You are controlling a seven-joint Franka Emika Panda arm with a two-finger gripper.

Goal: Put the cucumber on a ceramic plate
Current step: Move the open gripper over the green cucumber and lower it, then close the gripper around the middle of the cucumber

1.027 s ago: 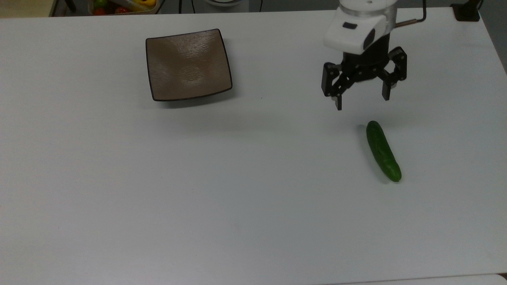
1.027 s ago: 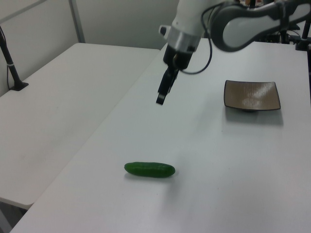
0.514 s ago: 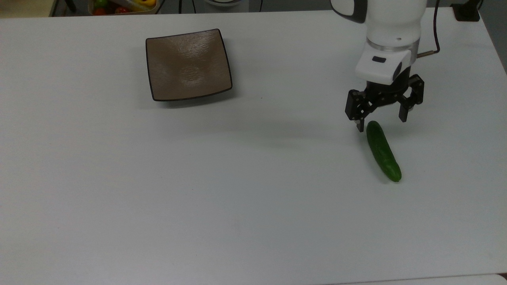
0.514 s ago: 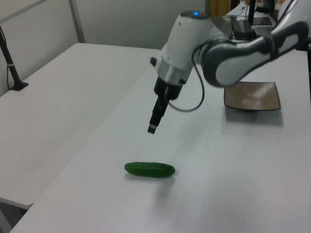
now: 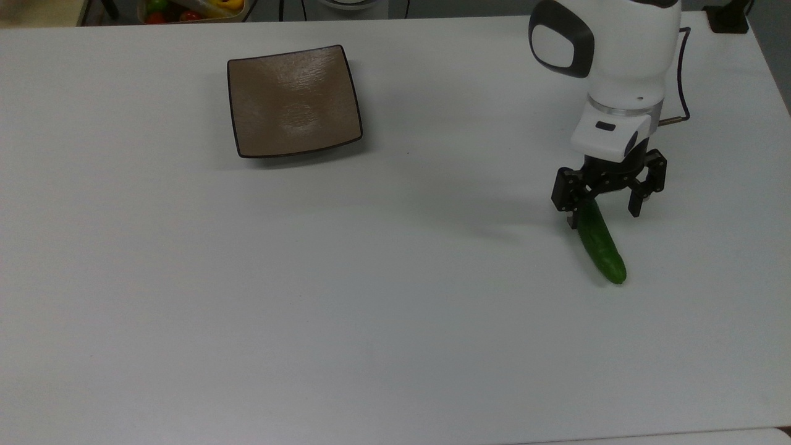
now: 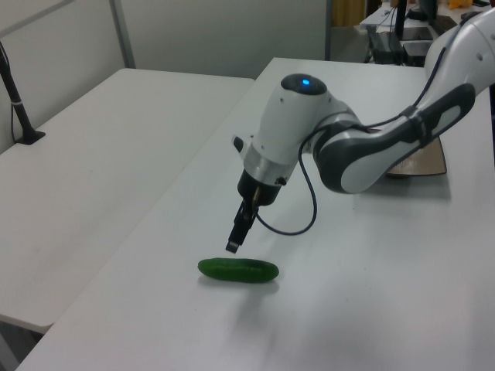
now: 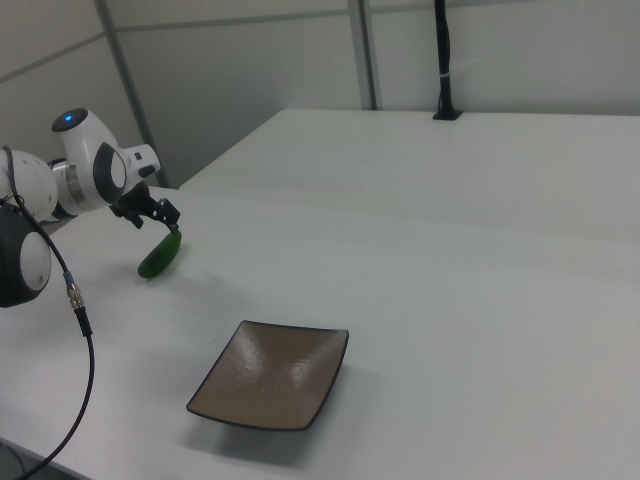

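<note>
A dark green cucumber lies flat on the white table at the top view's right; it also shows in the left view and the right view. My gripper hangs open just above the cucumber's upper end, one finger on each side of it in the top view. In the left view my gripper hovers a little above the cucumber without touching it. My gripper holds nothing. The square brown ceramic plate sits bare far to the top view's left; the arm partly covers the plate in the left view.
A bin of coloured vegetables sits past the table's far edge in the top view. A black post base stands at the far right corner. A second white table adjoins on the left view's left.
The arm has come down and forward from above the table's far side, bringing the open gripper to just over the cucumber's upper end. Cucumber and plate have not moved.
</note>
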